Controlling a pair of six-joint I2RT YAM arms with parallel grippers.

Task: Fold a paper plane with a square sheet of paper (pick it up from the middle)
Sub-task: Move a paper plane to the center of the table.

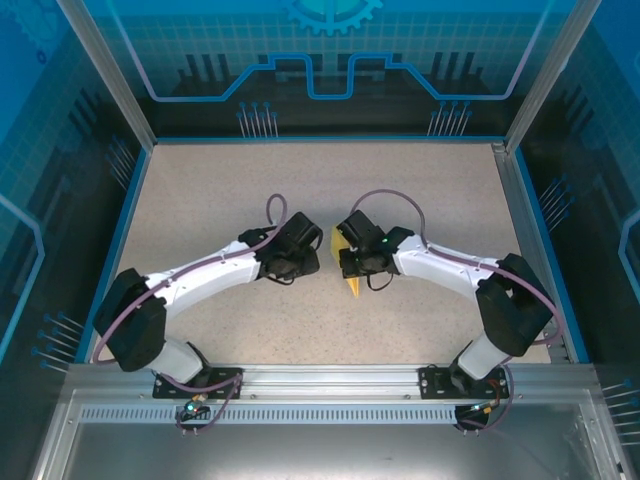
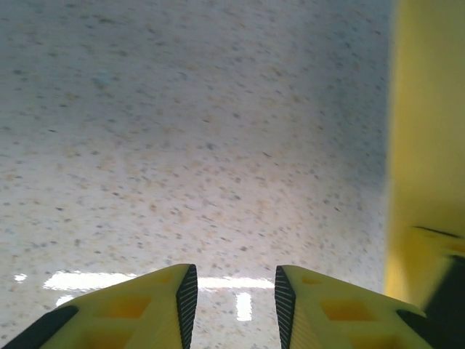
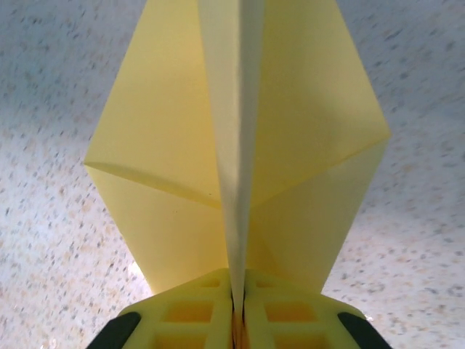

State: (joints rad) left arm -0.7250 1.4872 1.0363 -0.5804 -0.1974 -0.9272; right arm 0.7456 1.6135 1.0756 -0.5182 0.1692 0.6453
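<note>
The square sheet of paper is folded into a pale-yellow paper plane (image 3: 290, 131) with a centre crease and two flaps spreading sideways. My right gripper (image 3: 238, 294) is shut on that crease, and the plane is lifted off the speckled table (image 3: 58, 240). From above, the plane (image 1: 341, 241) sits mid-table between both wrists, with a yellow tip (image 1: 353, 289) pointing toward the near edge. My left gripper (image 2: 234, 291) is open with only bare table between its fingers. The yellow paper (image 2: 429, 145) lies along that view's right edge, apart from those fingers.
The speckled beige table (image 1: 220, 190) is bounded by blue side rails (image 1: 122, 230) and a printed blue back wall (image 1: 330, 70). A metal rail (image 1: 320, 385) with both arm bases runs along the near edge. The two wrists stand close together at mid-table.
</note>
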